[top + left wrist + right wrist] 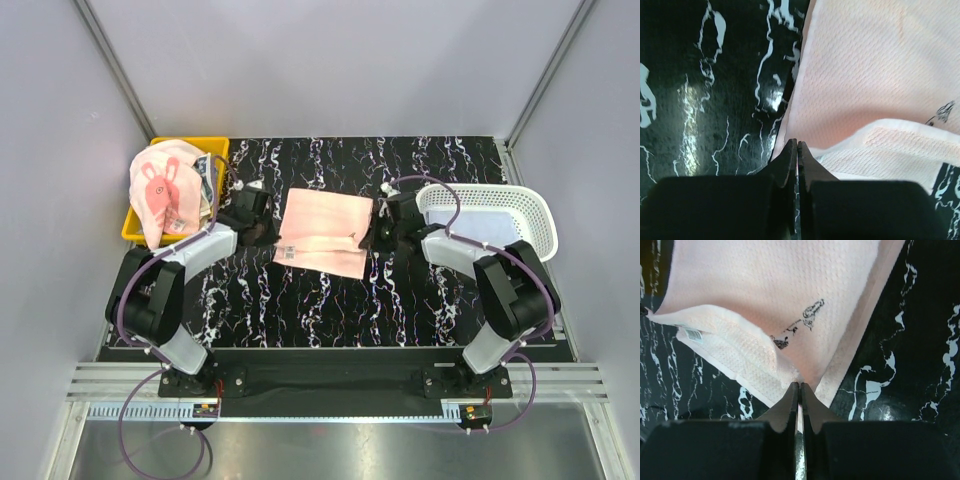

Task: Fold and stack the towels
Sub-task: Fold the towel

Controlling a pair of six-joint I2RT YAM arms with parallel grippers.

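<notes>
Top view: pink towel (pixel 322 232), partly folded, lay at frame centre on the table (pixel 300 310), with left gripper (pixel 272 238) and right gripper (pixel 366 238) at its left and right edges; rabbit-print towel (pixel 158 190) filled the yellow bin (pixel 220 148), upper left. Left wrist view: jaws were pressed together at lower centre, apparently pinching the hem, though the contact was shadowed. Right wrist view: jaws were likewise closed on a hem; cloth judged light and limp, best gripped at corners.

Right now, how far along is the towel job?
Done: a folded pale blue towel lies in the white basket. In hand: the pink towel lies on the table, one edge strip turned over, with the left gripper and right gripper each shut on a corner of it. Left: finishing this fold, then the rabbit-print towel heaped with more in the yellow bin.
</notes>
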